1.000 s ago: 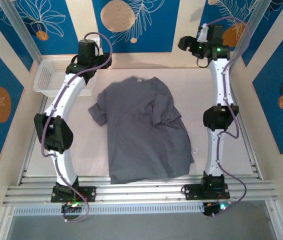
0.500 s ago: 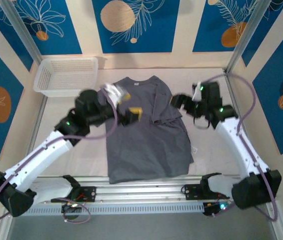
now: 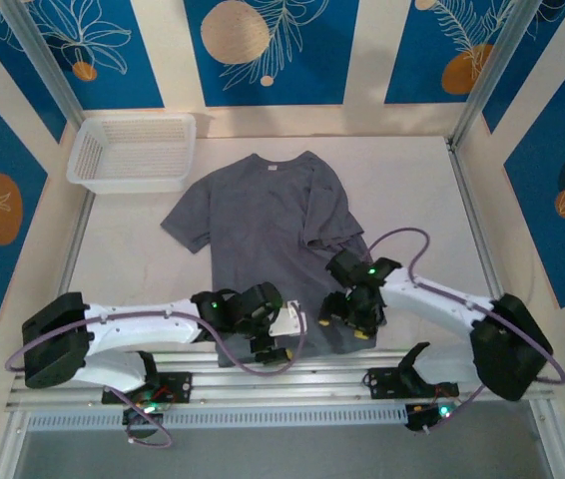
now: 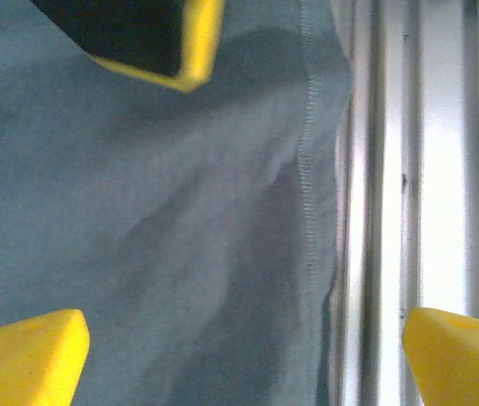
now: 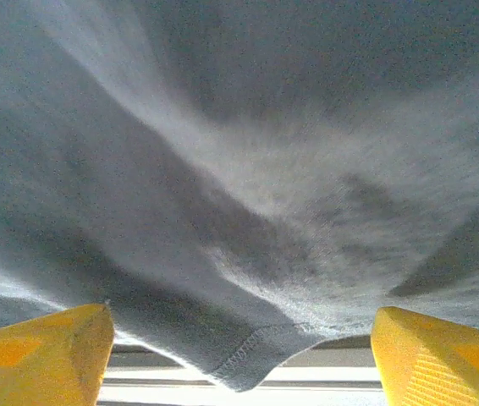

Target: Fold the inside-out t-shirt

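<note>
Since no fold shows anywhere along the body of the t-shirt (image 3: pixel 263 249), I'd say the job is barely begun. It lies spread flat in the middle of the table (image 3: pixel 412 190), collar toward 12 o'clock and hem toward 6 o'clock, right at the aluminium rail (image 3: pixel 292 377). The sleeve at 9 o'clock is spread out; the one at 3 o'clock lies rumpled over the body, which looks to me more like a stray crease than a deliberate fold. Both arms reach low over the hem at 6 o'clock. The left gripper (image 4: pixel 239 351) has its yellow fingertips set wide, with cloth and stitched hem lying slack between them and nothing pinched. The right gripper (image 5: pixel 239 359), just toward 3 o'clock of it, stands wide too, with a drooping corner of hem between its tips and no grip made. So the hem is yet to be taken and every fold is left to do. The white basket (image 3: pixel 133 150) sits at 10 o'clock, apart from the shirt. From above, the arms cover part of the hem, so I cannot see how flat it lies there. A yellow-edged dark shape, cut off at the top of the left wrist view, may be the other gripper's finger; I cannot tell.
</note>
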Available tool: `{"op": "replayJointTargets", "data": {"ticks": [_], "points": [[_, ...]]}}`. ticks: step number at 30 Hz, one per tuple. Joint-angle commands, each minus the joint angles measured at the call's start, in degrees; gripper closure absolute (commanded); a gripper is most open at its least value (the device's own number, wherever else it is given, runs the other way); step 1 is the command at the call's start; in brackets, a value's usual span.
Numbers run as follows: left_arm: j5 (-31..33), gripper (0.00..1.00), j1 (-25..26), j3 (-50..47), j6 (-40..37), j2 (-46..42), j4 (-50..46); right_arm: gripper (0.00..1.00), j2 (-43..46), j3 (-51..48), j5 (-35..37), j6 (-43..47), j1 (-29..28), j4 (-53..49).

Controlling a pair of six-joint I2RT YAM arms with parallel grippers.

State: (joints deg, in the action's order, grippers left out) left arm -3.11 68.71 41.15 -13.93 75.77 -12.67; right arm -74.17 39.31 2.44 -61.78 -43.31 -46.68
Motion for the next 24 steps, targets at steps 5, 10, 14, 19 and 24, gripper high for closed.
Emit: {"op": "replayJointTargets", "data": {"ticks": [5, 10, 14, 19, 24], "points": [[4.36, 0.02, 0.12, -2.71, -1.66, -6.58, 6.74, 0.53, -10.34, 4.36, 1.78, -2.92, -10.36, 1.66], [4.08, 0.01, 0.17, -4.53, 0.25, -9.13, 7.07, 1.00, -11.04, 8.13, 4.98, -0.06, -11.35, -1.23], [1.33, 0.01, 0.18, -5.84, 1.07, -8.63, 8.01, 1.00, -8.23, 11.81, 4.95, 3.25, -10.58, -2.27], [-5.05, 0.01, 0.11, -7.59, 4.63, -4.18, 17.33, 1.00, -2.67, 14.74, 2.51, 6.32, -5.84, -0.68], [-6.00, 0.01, 0.12, -7.38, 6.37, -0.07, 22.49, 0.66, 1.05, 8.00, 3.60, 8.82, -6.09, -0.59]]}}
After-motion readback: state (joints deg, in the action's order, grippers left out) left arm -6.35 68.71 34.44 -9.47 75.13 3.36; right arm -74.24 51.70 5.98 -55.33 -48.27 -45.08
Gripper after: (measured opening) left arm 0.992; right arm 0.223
